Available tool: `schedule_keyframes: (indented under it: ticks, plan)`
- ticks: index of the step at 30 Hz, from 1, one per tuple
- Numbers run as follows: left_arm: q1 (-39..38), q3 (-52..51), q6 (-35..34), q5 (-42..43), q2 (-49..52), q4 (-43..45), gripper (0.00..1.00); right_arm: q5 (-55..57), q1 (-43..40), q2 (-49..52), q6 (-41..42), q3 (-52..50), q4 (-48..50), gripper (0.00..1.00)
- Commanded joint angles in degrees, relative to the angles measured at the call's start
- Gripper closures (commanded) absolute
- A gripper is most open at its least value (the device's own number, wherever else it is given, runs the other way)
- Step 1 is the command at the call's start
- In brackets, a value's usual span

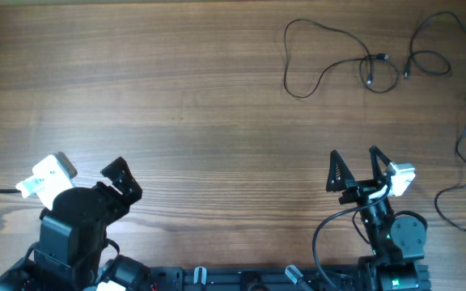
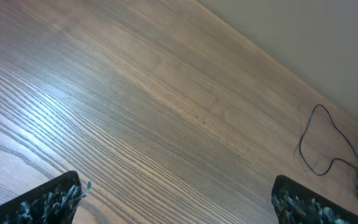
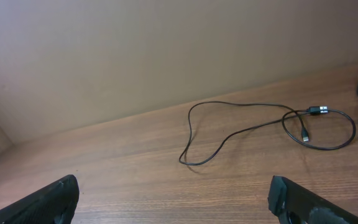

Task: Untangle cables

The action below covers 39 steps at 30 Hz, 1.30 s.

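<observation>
Wooden table (image 1: 176,81): thin black cables (image 1: 381,56) loosely looped at far right, apparently crossing near plugs.

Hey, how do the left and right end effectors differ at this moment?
The left end effector sits turned at an angle, while the right end effector points toward the far edge of the table but angled to the left. The right end effector is nearer the cables, which lie on its side; the left end effector is far from them. Both are open and hold nothing.

Robot lab; wooden table (image 1: 176,81), bare wall (image 3: 135,50)
</observation>
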Motion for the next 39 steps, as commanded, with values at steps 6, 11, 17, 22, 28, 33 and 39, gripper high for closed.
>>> schedule_keyframes:
  ticks: [6,11,17,22,28,33,39]
  plan:
    - [0.26,-0.13,-0.5,0.11,-0.04,0.13,0.0,1.25,0.13,-0.96,0.35,-0.09,0.09,0.0]
    - [0.26,-0.13,-0.5,0.11,-0.04,0.13,0.0,1.22,0.13,-1.22,0.37,-0.11,0.09,0.0]
    - [0.26,-0.13,-0.52,0.13,-0.04,0.13,0.0,1.81,-2.93,-1.22,-4.24,-0.11,-0.09,0.0]
    - [0.26,-0.13,-0.5,0.11,-0.04,0.11,0.0,1.2,-4.61,-1.22,-17.77,-0.11,-0.09,0.0]
    - [0.26,-0.13,-0.52,0.11,-0.04,0.11,0.0,1.25,-4.61,-1.22,-23.87,-0.11,-0.15,0.0]
    - [0.26,-0.13,-0.52,0.11,-0.04,0.13,0.0,1.64,-4.61,-1.25,-23.76,-0.11,-0.07,0.0]
    - [0.26,-0.13,-0.52,0.11,-0.04,0.13,0.0,1.66,-4.61,-1.22,-23.76,-0.11,-0.04,0.0]
